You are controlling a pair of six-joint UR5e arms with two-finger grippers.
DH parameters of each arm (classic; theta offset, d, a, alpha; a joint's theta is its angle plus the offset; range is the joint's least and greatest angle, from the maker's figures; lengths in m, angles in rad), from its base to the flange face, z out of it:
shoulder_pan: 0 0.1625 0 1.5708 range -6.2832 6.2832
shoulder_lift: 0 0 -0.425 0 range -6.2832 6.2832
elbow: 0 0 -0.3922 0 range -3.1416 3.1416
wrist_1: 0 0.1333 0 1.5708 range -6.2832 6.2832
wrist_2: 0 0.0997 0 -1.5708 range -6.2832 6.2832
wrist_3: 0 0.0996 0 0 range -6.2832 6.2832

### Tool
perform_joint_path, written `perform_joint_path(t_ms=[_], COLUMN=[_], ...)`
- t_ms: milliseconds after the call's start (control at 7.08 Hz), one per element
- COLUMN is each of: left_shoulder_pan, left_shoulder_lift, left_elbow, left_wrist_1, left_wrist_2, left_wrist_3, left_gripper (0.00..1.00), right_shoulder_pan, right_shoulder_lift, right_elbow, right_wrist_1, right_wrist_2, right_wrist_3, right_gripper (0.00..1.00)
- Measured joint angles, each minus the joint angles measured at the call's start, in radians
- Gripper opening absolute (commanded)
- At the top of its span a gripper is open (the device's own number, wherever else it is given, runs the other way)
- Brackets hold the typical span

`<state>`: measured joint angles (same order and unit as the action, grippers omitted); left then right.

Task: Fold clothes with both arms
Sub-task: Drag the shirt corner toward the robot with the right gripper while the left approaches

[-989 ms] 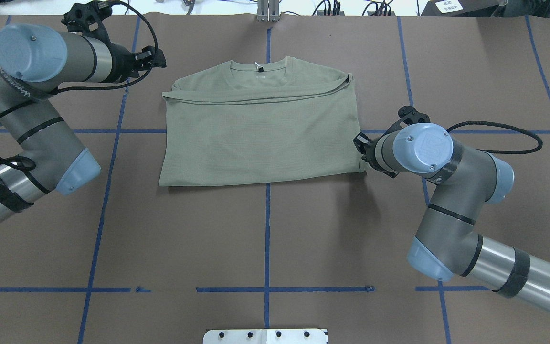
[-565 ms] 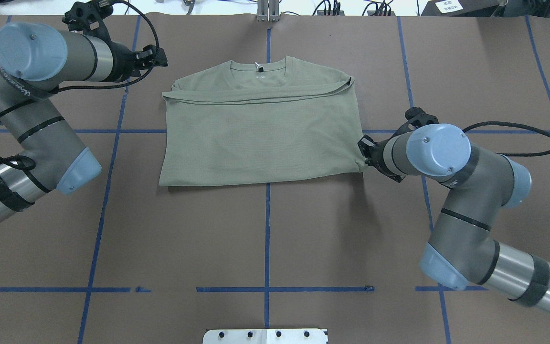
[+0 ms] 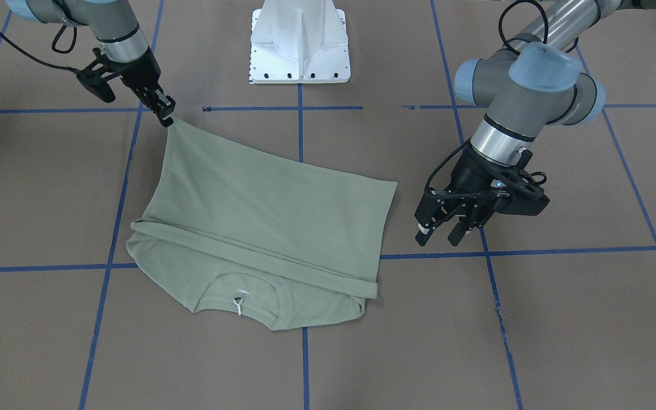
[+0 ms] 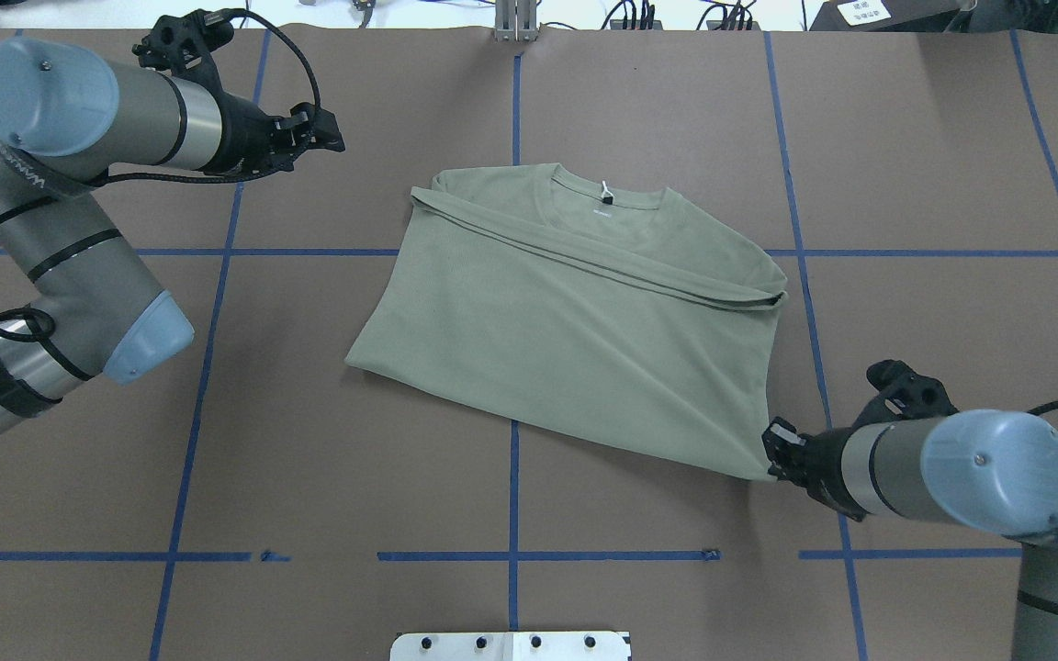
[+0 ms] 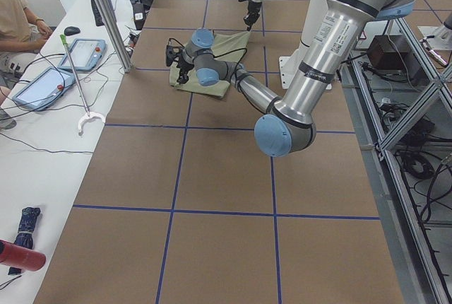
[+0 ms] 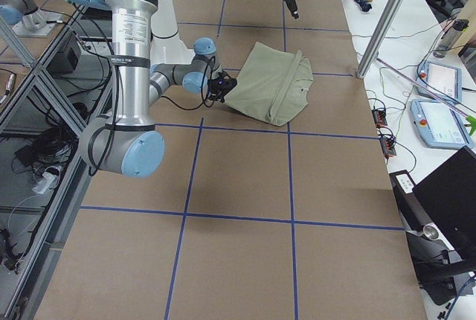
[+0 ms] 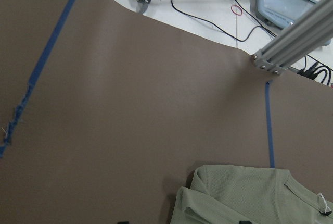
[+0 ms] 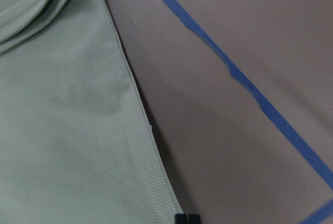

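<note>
My right gripper (image 4: 770, 456) pinches the shirt (image 4: 575, 321) by a hem corner; left gripper (image 3: 439, 234) idle.
I have the right clenched on the corner at the shirt's 4 o'clock, cloth taut there, probably to square it mid-table. The left hangs at its 10 o'clock, fingers partly spread, touching nothing.

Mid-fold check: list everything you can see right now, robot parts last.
shirt: one, sage green, partly folded, skewed at table centre.
table: one, brown cover.
tape lines: several, blue, grid across table.
pedestal base: one, white, robot's table edge.
tablets: two, grey with blue screens, side bench.
person: one, seated at bench.
left gripper: black, open, beside shirt, not touching.
right gripper: black, shut on shirt's hem corner.
</note>
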<state>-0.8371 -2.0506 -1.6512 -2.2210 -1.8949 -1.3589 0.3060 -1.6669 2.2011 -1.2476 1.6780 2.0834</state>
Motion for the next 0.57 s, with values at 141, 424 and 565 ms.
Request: perform_joint_path(t_ms=[141,424,565], left_shoulder_pan=[0.012,0.088,0.123], left_shoulder_lift=[0.017,0.039,0.040], left_elbow=[-0.046,-0.120,-0.138], left_wrist_1=[0.001,0.006,0.013], left_wrist_2=[-0.048,-0.089,-0.094], left_wrist_3=[-0.016,-0.122,-0.194], left_gripper=[0.76,0.75,0.70], right_shoulder_pan=[-0.063,-0.189,-0.249], right_shoulder_lift=[-0.045,-0.082,-0.088], right_elbow=[0.039,0.083,0.103], right_wrist_1=[0.000,0.000,-0.001], right_wrist_2=[0.010,0.030,0.033], right_wrist_3=[0.014,0.060,0.094], right_gripper=[0.00,0.00,0.52])
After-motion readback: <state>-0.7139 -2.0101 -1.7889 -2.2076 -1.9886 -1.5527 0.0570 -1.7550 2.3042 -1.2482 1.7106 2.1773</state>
